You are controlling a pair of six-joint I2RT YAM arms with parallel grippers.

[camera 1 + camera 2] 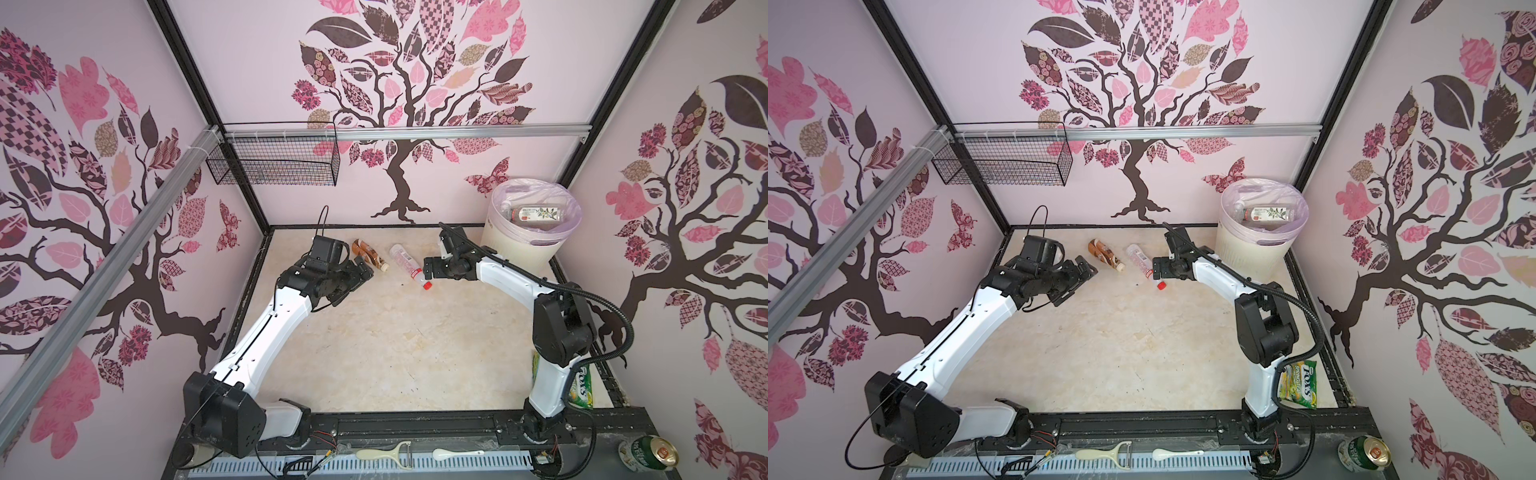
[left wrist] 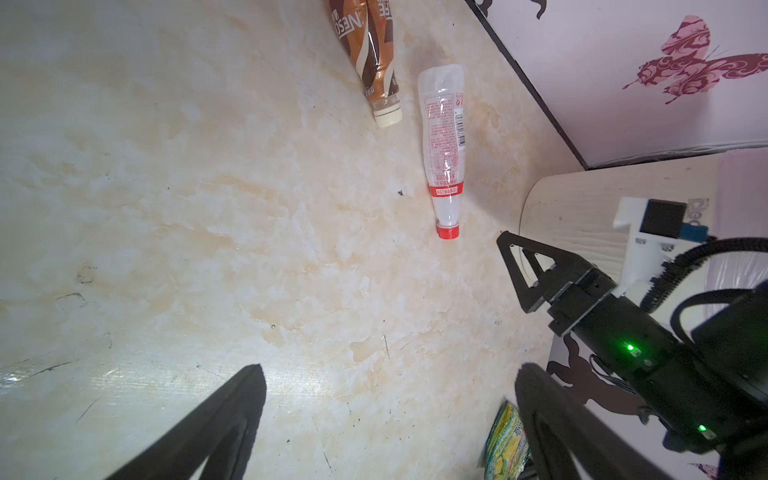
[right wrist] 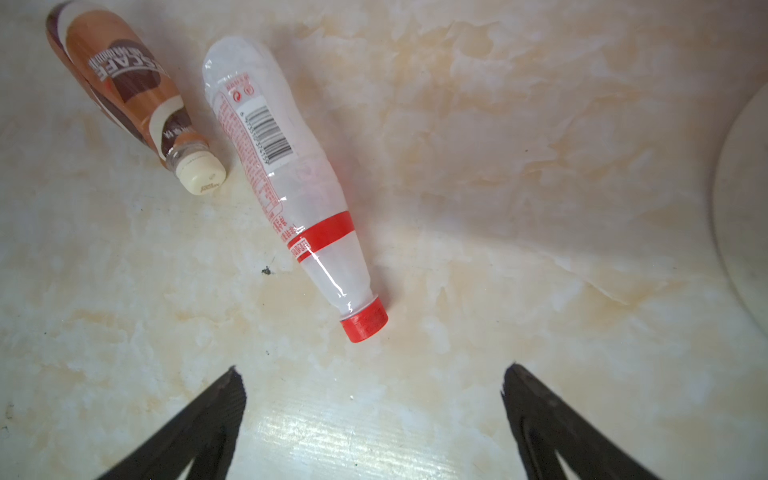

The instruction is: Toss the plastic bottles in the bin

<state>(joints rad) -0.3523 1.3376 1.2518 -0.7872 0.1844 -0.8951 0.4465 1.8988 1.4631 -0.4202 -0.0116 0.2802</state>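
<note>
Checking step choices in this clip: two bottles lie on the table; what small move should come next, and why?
Probably ease the right end effector forward and down over the clear red-capped bottle. Its jaws stand open and empty, the cap lies just ahead of them, and the bin stands nearby. The brown-wrapped bottle lies farther off.

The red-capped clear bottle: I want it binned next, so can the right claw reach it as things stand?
Probably yes. The right claw stands open just short of the red-capped bottle, bare tabletop between; the brown bottle lies apart beside it.
</note>
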